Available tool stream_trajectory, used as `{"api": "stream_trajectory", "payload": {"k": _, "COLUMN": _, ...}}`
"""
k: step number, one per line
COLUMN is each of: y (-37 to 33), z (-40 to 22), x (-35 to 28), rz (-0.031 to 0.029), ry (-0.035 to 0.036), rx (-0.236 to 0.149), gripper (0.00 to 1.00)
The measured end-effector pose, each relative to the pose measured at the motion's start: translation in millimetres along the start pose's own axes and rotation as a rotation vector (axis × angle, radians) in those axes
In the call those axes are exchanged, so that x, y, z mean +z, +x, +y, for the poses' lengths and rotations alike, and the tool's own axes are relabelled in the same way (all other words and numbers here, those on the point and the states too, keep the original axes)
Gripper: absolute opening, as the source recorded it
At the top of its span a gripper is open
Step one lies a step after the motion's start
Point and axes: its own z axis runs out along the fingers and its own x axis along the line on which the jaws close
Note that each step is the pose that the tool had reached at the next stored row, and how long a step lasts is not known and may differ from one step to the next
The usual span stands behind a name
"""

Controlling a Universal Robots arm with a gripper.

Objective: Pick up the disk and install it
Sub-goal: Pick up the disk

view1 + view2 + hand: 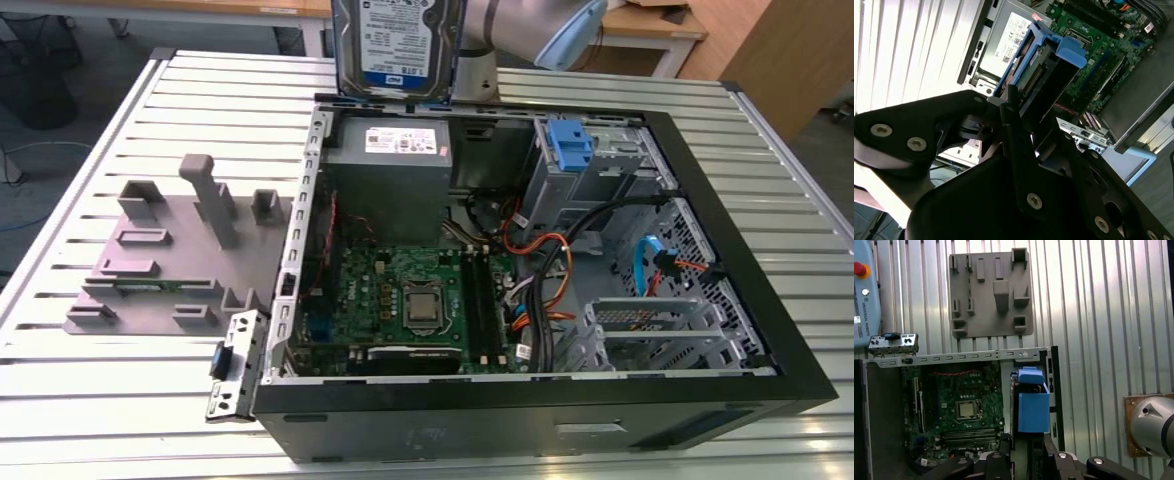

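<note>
ok, disk (396, 45) is in my claw (1029, 114), held on edge in the air above the rear wall of the open case (747, 300).
jaws are clamped on it, apparently across the flat faces, with the blue carrier (1033, 405) end hanging down over the power supply (387, 150). my read on handling: rigid metal body, dense, no flex, but shock-sensitive and smooth-faced, so slip is the risk. the plastic carrier looks like the weak part. i'd grip the metal body, not the rails, and keep off the connector edge (1040, 80). the bay with the blue latch (570, 145) sits to the exterior view's right of the power supply.
</note>
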Motion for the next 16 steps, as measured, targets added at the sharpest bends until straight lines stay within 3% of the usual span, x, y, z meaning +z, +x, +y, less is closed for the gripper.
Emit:
{"api": "stream_trajectory", "payload": {"k": 10, "y": 0.2, "z": -0.7, "x": 6.1, "rz": 0.0005, "ry": -0.0004, "rx": 0.0, "gripper": 0.35}}
{"api": "stream_trajectory", "payload": {"k": 16, "y": -0.6, "z": -8.8, "x": 6.6, "rz": 0.0004, "ry": -0.0003, "rx": 0.0, "gripper": 0.35}}
